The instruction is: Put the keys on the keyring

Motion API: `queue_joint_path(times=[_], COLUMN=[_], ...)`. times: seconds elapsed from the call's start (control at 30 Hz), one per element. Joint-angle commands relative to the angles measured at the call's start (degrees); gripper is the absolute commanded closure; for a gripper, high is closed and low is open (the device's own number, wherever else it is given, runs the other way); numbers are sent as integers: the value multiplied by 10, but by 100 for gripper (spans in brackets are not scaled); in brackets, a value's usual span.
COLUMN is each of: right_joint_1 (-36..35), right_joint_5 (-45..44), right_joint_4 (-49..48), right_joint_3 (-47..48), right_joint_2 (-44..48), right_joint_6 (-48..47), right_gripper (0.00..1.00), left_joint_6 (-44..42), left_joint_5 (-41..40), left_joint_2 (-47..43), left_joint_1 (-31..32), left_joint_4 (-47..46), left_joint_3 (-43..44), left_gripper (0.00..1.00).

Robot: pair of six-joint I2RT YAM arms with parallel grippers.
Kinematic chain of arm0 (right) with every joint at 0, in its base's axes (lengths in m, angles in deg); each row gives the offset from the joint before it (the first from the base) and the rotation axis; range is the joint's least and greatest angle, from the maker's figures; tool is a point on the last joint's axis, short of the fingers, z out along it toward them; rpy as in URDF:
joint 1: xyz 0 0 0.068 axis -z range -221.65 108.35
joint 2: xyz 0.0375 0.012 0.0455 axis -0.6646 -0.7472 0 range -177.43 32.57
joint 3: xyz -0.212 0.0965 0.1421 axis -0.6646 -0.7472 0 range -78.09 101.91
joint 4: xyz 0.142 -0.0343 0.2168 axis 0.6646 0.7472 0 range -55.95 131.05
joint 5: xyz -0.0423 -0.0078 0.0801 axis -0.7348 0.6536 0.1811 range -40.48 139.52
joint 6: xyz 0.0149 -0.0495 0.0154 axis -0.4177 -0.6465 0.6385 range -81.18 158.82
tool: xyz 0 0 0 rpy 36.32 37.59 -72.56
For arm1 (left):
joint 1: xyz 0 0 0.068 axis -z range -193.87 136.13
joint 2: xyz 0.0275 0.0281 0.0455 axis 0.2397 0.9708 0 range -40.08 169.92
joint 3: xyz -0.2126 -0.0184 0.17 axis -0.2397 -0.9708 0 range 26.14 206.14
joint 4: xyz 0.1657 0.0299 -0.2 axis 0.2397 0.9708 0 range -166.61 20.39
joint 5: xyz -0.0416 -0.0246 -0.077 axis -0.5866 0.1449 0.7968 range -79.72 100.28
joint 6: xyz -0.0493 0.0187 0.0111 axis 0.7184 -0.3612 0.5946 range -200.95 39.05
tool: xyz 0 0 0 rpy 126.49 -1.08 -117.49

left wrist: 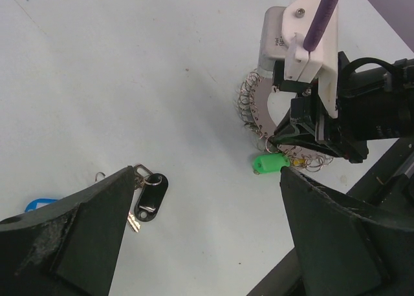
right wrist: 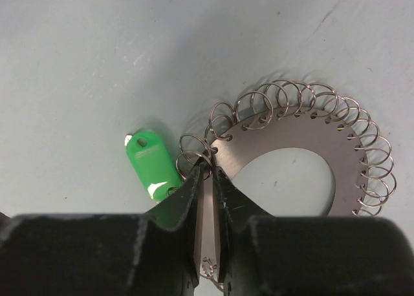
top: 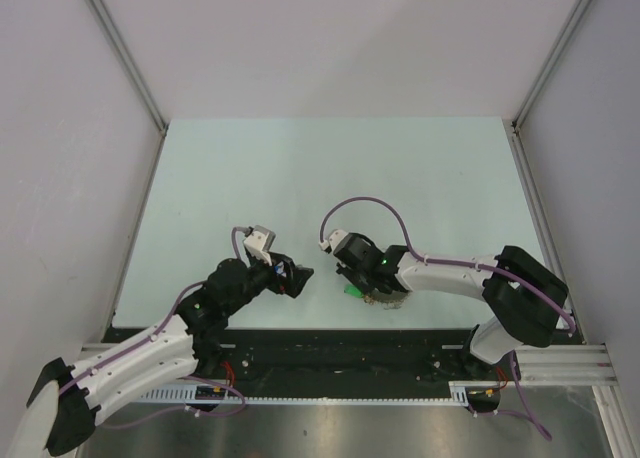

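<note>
While clamping keyring (right wrist: 272, 133) rim in right gripper (right wrist: 208, 173) beside green tag (right wrist: 152, 163) | lower wide-spread left gripper (left wrist: 207, 173) over black key (left wrist: 150, 196) | pinch its tag squarely

Keyring (right wrist: 272, 134) at the right gripper's (right wrist: 208, 174) tips is dull brushed metal with thin shiny wire loops; green tag (right wrist: 152, 163) beside them is glossy plastic; table (right wrist: 77, 50) is matt and smooth.

A robotics lab cell: white panel walls (top: 330, 38), aluminium frame posts (top: 122, 50) and a mounting rail (top: 340, 353).
</note>
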Motion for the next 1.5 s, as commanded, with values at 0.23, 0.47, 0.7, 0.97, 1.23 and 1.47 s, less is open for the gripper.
queue_joint_path(times=[0.23, 0.47, 0.7, 0.97, 1.23, 1.47], right_joint_1=[-2, -2, -3, -2, -2, -3], right_joint_5=[-1, -3, 2, 37, 62, 70], right_joint_4=[15, -21, -93, -145, -181, -201], right_joint_3=[21, 13, -29, -77, -108, -129], right_joint_2=[54, 126, 180, 221, 269, 298], right_joint_6=[12, -3, -12, -48, -63, -66], right_gripper=[100, 100, 100, 100, 100, 100], left_joint_6=[8, -18, -82, -199, -279, -299], left_joint_5=[2, 43, 172, 318, 417, 434], left_joint_2=[-2, 19, 87, 212, 296, 339], left_joint_1=[-2, -2, -2, -2, -2, -3], left_joint_4=[-7, -37, -159, -305, -313, -343], left_joint_3=[19, 26, 12, 20, 67, 88], left_gripper=[2, 2, 6, 12, 40, 65])
